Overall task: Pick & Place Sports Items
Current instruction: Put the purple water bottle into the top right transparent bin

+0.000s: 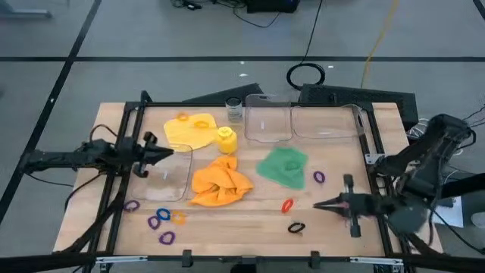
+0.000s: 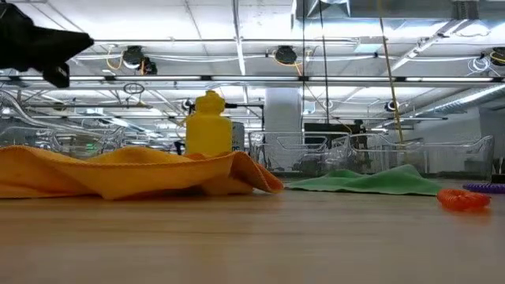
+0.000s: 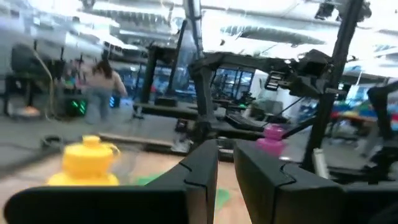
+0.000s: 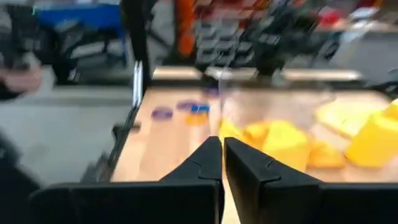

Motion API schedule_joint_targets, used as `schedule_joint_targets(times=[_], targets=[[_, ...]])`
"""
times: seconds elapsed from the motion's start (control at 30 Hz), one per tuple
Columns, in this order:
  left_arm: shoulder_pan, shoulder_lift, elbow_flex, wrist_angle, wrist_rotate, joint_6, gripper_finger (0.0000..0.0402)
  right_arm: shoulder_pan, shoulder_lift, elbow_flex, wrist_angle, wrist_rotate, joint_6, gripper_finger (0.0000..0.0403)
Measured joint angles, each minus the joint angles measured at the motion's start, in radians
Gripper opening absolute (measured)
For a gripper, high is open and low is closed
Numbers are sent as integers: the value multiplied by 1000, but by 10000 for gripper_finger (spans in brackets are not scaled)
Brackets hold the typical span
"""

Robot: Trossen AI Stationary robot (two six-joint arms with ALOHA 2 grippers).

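Observation:
An orange cloth (image 1: pixel 220 183) lies crumpled mid-table, with a green cloth (image 1: pixel 284 164) to its right and a yellow cloth (image 1: pixel 189 130) behind it. A yellow bottle (image 1: pixel 226 139) stands upright between them. Several coloured rings (image 1: pixel 161 220) lie near the front left, and others, red (image 1: pixel 287 205), black (image 1: pixel 296 227) and purple (image 1: pixel 319 177), lie at the right. My left gripper (image 1: pixel 165 152) hovers left of the orange cloth, fingers almost together and empty. My right gripper (image 1: pixel 320 203) is shut and empty, raised beside the red ring.
Two clear boxes (image 1: pixel 267 123) (image 1: pixel 326 121) stand at the back and a third (image 1: pixel 168 176) sits left of the orange cloth. A glass jar (image 1: pixel 234 111) stands at the back. A small purple bottle-like thing (image 3: pixel 272 138) shows beyond my left fingers.

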State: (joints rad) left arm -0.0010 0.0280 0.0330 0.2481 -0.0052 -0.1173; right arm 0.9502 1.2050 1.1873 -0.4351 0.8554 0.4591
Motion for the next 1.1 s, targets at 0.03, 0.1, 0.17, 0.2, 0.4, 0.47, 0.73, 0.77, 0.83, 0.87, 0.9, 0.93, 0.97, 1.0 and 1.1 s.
schedule_joint_targets(times=[0.03, 0.1, 0.17, 0.2, 0.4, 0.47, 0.73, 0.77, 0.83, 0.87, 0.9, 0.93, 0.97, 1.0, 1.1], targets=[[0, 1, 0, 0, -3, 29, 49, -34, -15, 0, -47, -59, 2, 0], [0, 7, 0, 7, -9, 65, 49, -106, -41, 0, -151, -171, 1, 0], [0, 23, 0, 28, -25, 73, 49, -172, -60, 0, -260, -267, 1, 0], [0, 35, 0, 48, -38, 74, 49, -200, -66, 0, -303, -308, 1, 0], [0, 148, -1, 230, -100, 133, 49, -284, -89, 0, -461, -453, -54, 0], [0, 199, -1, 291, -100, 145, 49, -293, -97, 0, -490, -479, -40, 0], [0, 442, -2, 573, -59, 74, 49, -312, -109, 0, -540, -560, 21, 0], [0, 473, -2, 624, -25, 66, 49, -316, -109, 0, -544, -581, 25, 0], [0, 535, -2, 731, 60, 62, 49, -327, -109, 0, -542, -648, 32, 0], [0, 565, -2, 786, 104, 61, 49, -334, -109, 0, -541, -682, 43, 0], [-2, 596, -2, 842, 147, 56, 49, -339, -109, 0, -539, -715, 59, 0], [-5, 627, -2, 900, 182, 53, 49, -341, -109, 0, -538, -740, 74, 0], [-13, 659, -2, 957, 208, 46, 49, -342, -109, 0, -538, -765, 88, 0], [-25, 693, -2, 1013, 224, 43, 49, -342, -109, 0, -540, -782, 98, 0], [-88, 807, 18, 1135, 227, 56, 49, -327, -109, 0, -548, -823, 128, 0]])
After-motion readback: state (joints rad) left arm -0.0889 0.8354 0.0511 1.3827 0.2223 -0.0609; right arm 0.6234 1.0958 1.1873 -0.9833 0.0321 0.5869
